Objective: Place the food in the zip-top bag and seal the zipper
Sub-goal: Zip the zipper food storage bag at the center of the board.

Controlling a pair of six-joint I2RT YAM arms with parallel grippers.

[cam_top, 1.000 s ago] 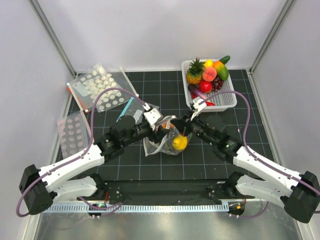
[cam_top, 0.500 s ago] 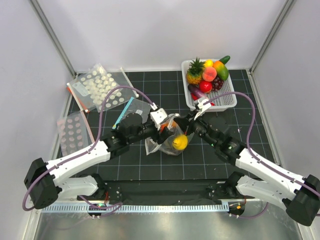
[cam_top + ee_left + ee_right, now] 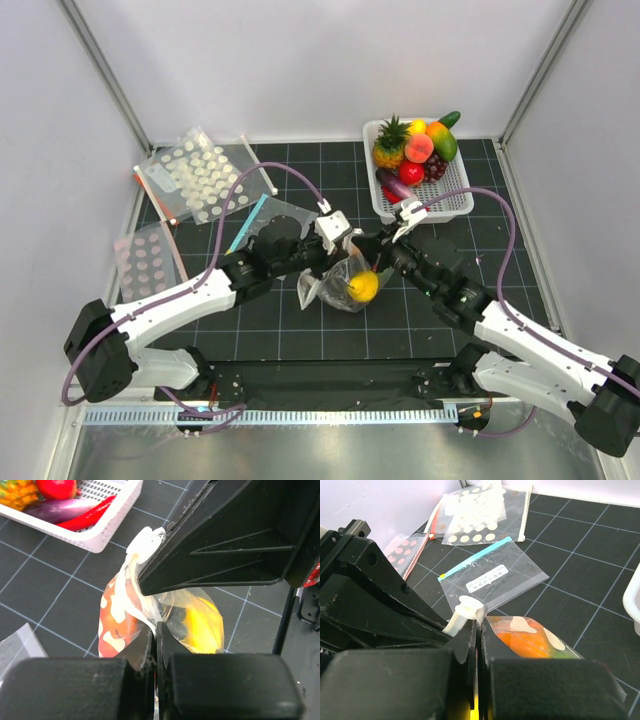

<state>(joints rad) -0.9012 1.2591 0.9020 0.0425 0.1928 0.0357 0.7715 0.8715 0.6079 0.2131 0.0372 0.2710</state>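
Note:
The zip-top bag (image 3: 335,285) hangs between both grippers over the middle of the mat, a yellow piece of food (image 3: 362,287) inside it. My left gripper (image 3: 156,630) is shut on the bag's mouth just below the white zipper (image 3: 131,577). My right gripper (image 3: 479,629) is shut on the same edge right by the zipper's white tab (image 3: 468,606). From above, the left gripper (image 3: 345,252) and right gripper (image 3: 369,255) almost touch tip to tip. More food (image 3: 415,150) fills the white basket.
The white basket (image 3: 450,200) stands at the back right, close behind the right arm. A plain clear bag with a blue strip (image 3: 262,215) lies left of the grippers. Dotted clear sheets (image 3: 195,175) lie at the back left and by the left wall (image 3: 145,265).
My left gripper has moved right to the bag's mouth and shut on it. The right gripper has kept its grip and shifted slightly.

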